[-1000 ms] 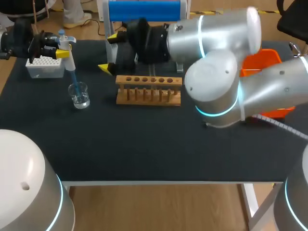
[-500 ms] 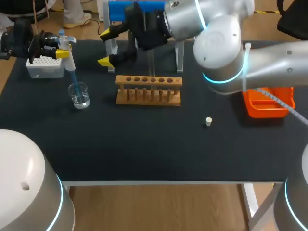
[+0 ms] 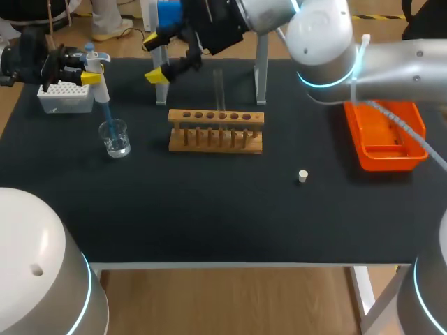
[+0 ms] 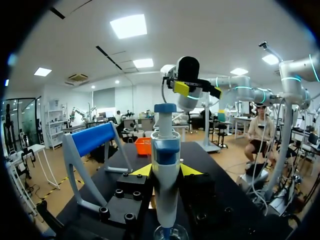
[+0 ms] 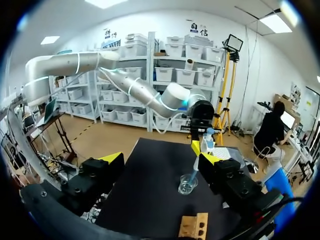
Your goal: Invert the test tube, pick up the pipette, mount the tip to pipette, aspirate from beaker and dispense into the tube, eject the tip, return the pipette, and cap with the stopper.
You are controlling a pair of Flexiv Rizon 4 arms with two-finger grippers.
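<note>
My left gripper [image 3: 89, 73] at the far left of the table is shut on the white and blue pipette [image 3: 98, 77]. The pipette's blue tip dips into the glass beaker [image 3: 114, 138]. In the left wrist view the pipette [image 4: 165, 165] stands between the yellow fingertips [image 4: 142, 171], with the beaker [image 4: 171, 233] under it. A clear test tube [image 3: 218, 85] stands upright in the wooden rack [image 3: 216, 131]. The small white stopper [image 3: 302, 176] lies on the mat, right of the rack. My right gripper [image 3: 156, 58] hangs open and empty above the table's far edge, behind the rack's left end.
A white tip box [image 3: 65, 96] sits behind the beaker. The blue-topped pipette stand [image 3: 165, 14] is at the far edge, and an orange tray [image 3: 387, 136] at the right. The right wrist view shows the beaker [image 5: 187, 184] and the rack's end [image 5: 195, 226] ahead.
My right arm has lifted up and back from the rack, uncovering the tube, the stopper and the orange tray. The left arm with the pipette has not moved.
</note>
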